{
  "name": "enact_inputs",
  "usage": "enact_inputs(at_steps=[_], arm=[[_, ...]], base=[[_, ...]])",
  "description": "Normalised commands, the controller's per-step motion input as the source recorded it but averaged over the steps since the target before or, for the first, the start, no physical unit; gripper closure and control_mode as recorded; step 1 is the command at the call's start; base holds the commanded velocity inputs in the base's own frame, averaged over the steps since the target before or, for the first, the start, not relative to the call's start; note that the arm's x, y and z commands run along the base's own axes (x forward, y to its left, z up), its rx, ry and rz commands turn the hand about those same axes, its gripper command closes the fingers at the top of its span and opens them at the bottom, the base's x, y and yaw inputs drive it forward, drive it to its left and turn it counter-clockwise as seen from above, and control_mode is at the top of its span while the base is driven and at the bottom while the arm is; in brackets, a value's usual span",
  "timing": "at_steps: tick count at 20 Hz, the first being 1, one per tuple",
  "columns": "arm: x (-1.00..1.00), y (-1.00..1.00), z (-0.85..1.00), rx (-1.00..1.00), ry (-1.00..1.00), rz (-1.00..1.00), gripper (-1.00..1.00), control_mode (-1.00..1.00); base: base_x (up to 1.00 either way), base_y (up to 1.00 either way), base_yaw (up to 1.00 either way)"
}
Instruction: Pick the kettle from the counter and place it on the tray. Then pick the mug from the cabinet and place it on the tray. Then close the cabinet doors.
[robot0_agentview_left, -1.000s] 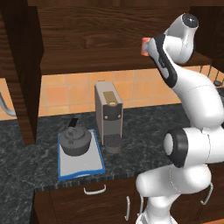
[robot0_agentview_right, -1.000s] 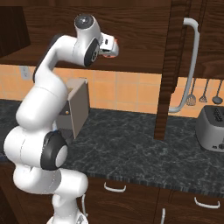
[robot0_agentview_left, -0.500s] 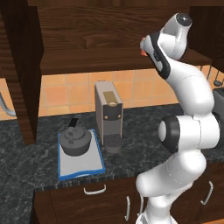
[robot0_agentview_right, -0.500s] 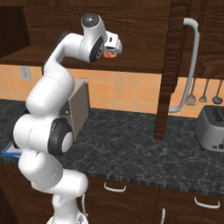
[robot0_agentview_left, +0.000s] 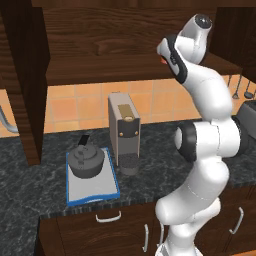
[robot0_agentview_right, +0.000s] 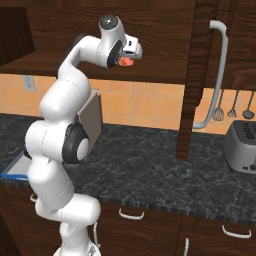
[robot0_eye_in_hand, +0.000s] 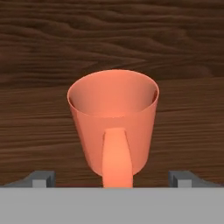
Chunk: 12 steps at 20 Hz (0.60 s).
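The orange-red mug (robot0_eye_in_hand: 113, 116) stands upright on the cabinet shelf (robot0_agentview_left: 105, 70), its handle turned toward the hand camera. My gripper (robot0_eye_in_hand: 112, 178) is open, its fingertips (robot0_eye_in_hand: 43, 177) set wide on either side of the mug's base and clear of it. From the base views the mug (robot0_agentview_left: 162, 59) (robot0_agentview_right: 125, 61) peeks out just under the hand near the shelf's middle. The dark grey kettle (robot0_agentview_left: 86, 160) sits on the blue-rimmed tray (robot0_agentview_left: 95, 192) on the speckled counter (robot0_agentview_left: 30, 200).
A tall beige-grey coffee machine (robot0_agentview_left: 125, 132) stands right of the tray. Both cabinet doors hang open: one at the left (robot0_agentview_left: 25, 80), one at the right (robot0_agentview_right: 207, 75) with its silver bar handle (robot0_agentview_right: 220, 75). A toaster (robot0_agentview_right: 242, 145) sits far right.
The upper arm has swung left and the hand has come closer to the mug. Mug, kettle and tray have stayed put.
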Motion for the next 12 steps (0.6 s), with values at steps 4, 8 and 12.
enact_inputs(at_steps=[4,8,12], arm=[[0.24,0.00,0.00,0.00,0.02,0.00,-1.00,-1.00],[0.12,-0.01,0.00,0.00,0.00,0.00,-1.00,-1.00],[0.00,-0.01,0.00,0.00,0.00,0.00,1.00,-1.00]], base=[[0.00,0.00,0.00],[0.00,0.00,0.00],[0.00,0.00,0.00]])
